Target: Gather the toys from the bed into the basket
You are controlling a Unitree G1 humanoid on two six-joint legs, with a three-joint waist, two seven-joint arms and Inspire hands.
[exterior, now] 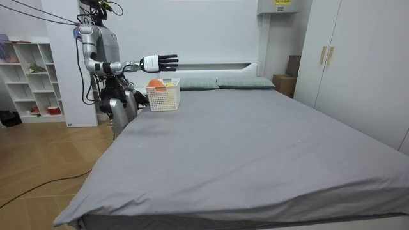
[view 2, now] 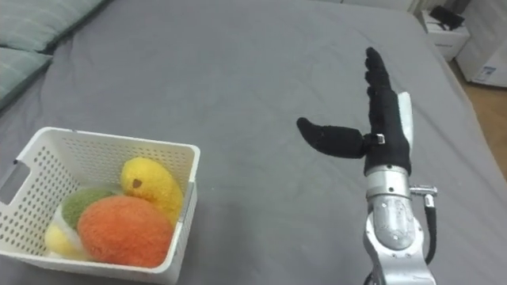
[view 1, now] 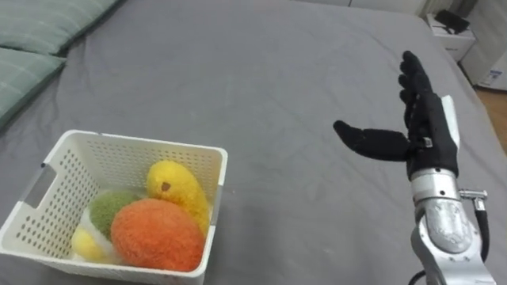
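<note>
White perforated basket point(view 1: 119, 162), near left on grey bed point(view 1: 261, 87), holds orange plush point(view 1: 154, 233), yellow plush point(view 1: 178, 188) and green plush point(view 1: 109, 210). Right robot hand point(view 1: 424, 131) hovers at right, released, fingers straight, empty. Judgement: scan bed for stragglers before reaching.

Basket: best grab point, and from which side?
Likely the basket by its handle slot in the left end wall, approached from the robot's left: it is an open cut-out under the rim. The right wall is nearer the open right hand, but the orange toy crowds that rim.
</note>
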